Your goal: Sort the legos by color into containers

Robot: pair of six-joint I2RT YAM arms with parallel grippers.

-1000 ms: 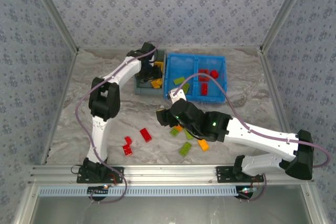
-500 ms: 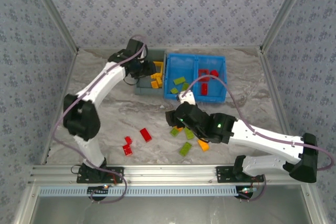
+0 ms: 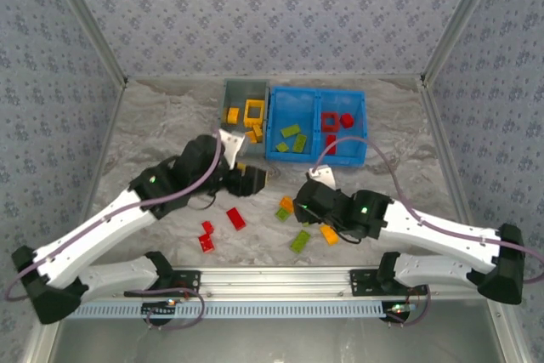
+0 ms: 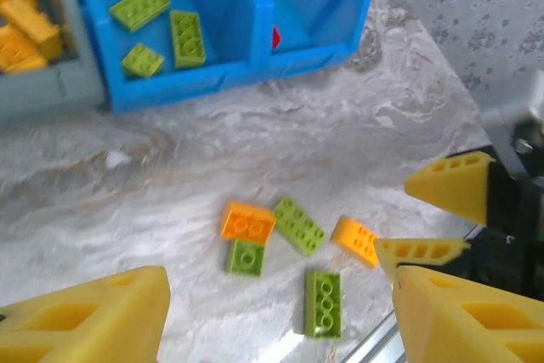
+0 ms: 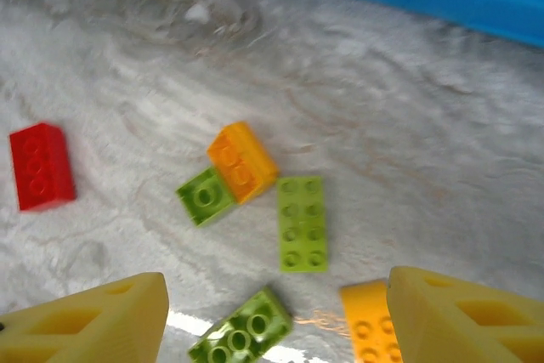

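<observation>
— Step?
— Reaching: right tool gapes empty over the green brick on the tabletop; left tool likewise wide, empty.
— Next?
— Likely drop, straddle it, carry to the blue bin, left compartment.

Three red plastic bricks, three olive-green plastic bricks and two orange plastic bricks lie loose on the marbled tabletop. Three more green bricks sit in one two-compartment blue plastic bin, beside one grey plastic bin.
</observation>
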